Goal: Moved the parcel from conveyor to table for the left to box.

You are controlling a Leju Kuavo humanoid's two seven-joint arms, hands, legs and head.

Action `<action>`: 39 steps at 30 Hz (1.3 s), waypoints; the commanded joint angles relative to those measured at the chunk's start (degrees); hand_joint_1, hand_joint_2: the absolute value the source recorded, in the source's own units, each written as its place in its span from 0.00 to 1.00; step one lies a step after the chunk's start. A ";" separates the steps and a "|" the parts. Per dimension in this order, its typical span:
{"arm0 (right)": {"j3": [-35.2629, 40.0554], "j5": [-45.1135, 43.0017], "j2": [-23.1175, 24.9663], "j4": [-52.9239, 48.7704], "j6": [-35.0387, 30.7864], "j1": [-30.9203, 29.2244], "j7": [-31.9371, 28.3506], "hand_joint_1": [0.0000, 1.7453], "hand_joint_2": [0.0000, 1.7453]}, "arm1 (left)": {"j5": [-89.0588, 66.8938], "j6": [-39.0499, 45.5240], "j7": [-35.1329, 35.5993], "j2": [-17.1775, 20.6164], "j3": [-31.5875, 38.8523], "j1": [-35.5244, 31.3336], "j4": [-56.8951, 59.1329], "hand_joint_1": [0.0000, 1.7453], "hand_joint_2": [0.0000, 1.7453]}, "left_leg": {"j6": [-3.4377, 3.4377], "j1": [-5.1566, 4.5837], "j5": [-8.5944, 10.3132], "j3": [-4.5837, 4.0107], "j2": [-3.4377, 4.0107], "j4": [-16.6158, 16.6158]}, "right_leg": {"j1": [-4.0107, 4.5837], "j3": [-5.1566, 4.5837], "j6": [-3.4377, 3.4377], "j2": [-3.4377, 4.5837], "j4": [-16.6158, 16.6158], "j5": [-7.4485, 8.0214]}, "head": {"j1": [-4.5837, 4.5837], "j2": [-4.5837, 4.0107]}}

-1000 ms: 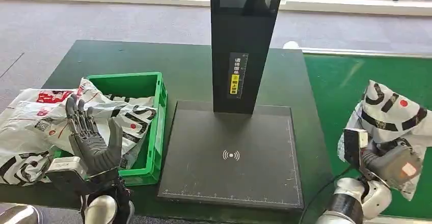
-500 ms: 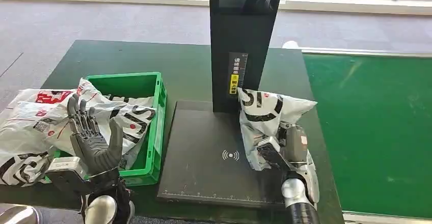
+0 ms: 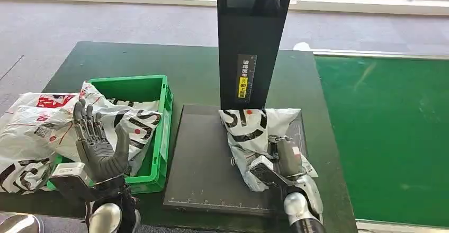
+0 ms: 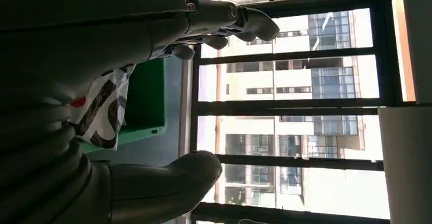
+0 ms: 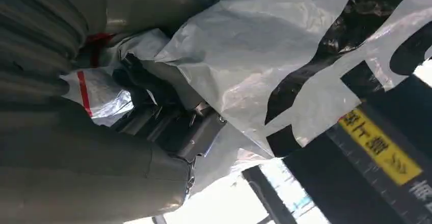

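The right hand grips the white plastic mailer parcel with black lettering, fingers wrapped in its crinkled film, and the parcel is held over the flat black scanner plate at the foot of the tall black post with a yellow label. The left hand stands upright with fingers spread and holds nothing, near the front of the green plastic crate. More white printed mailer bags spill from that crate across the dark green table, and the green conveyor belt runs along the table's right side.
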 commanded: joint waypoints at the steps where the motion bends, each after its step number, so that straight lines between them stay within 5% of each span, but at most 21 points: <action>1: 4.06 0.25 -2.05 0.62 1.28 0.08 0.15 0.00 0.00 | 0.17 -0.86 0.19 1.96 -0.83 -2.12 3.71 0.00 1.00 | -0.01 0.00 0.01 0.12 0.01 -0.12 | 0.01 0.15 -0.04 -0.05 -0.13 0.01 | 0.00 -0.02; 16: 2.93 -3.78 -2.17 -1.09 3.13 0.72 -1.86 0.00 0.00 | -0.32 -1.76 0.19 1.29 -0.34 -3.04 4.92 0.00 1.00 | -0.02 -0.01 0.02 0.11 -0.03 -0.12 | 0.00 0.13 -0.05 -0.10 -0.13 0.00 | 0.00 0.00; 21: 9.73 -11.59 -5.46 -7.24 2.20 1.85 -1.86 0.00 0.00 | -0.64 -2.53 0.19 1.10 0.24 -3.86 5.77 0.00 1.00 | -0.01 -0.01 0.01 0.04 -0.01 -0.05 | 0.00 0.05 -0.04 -0.06 -0.05 -0.01 | 0.00 0.00; 32: 9.66 -12.54 -5.63 -7.57 1.84 1.62 -1.86 0.00 0.00 | -0.63 -2.59 0.19 1.24 0.27 -4.12 6.17 0.00 1.00 | -0.02 -0.01 0.03 0.14 0.04 -0.16 | 0.00 0.15 -0.06 -0.05 -0.17 0.02 | 0.00 0.00; 39: 11.27 -20.67 -7.40 -13.99 -1.69 4.71 -1.86 0.00 0.00 | -0.33 -1.49 0.19 1.63 -0.85 -4.70 7.15 0.00 1.00 | -0.01 -0.01 0.01 0.17 -0.04 -0.16 | 0.01 0.22 -0.06 -0.13 -0.19 -0.01 | 0.00 0.00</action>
